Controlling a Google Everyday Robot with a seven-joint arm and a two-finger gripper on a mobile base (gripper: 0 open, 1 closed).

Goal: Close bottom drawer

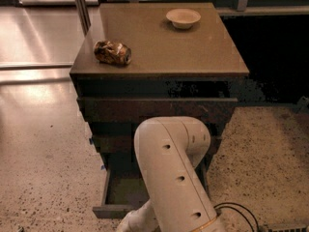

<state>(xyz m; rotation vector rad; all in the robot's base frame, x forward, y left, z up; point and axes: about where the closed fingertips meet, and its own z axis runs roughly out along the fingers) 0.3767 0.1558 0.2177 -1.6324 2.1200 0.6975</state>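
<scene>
**Desk:** Nearest item?
**Me:** Arm (176,178), bent low, I judged to reach the drawer front. The gripper was out of view, so I couldn't tell its state.
**Desk:** Next?
**Me:** Bottom drawer (112,210), pulled out and awaiting a push. Then a crushed can (112,52) at the cabinet top's (164,47) left edge, and a bowl (183,18) near the far edge.

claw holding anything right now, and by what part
Cannot be told: the claw is out of view below the picture's bottom edge, by the open dark brown bottom drawer.
</scene>
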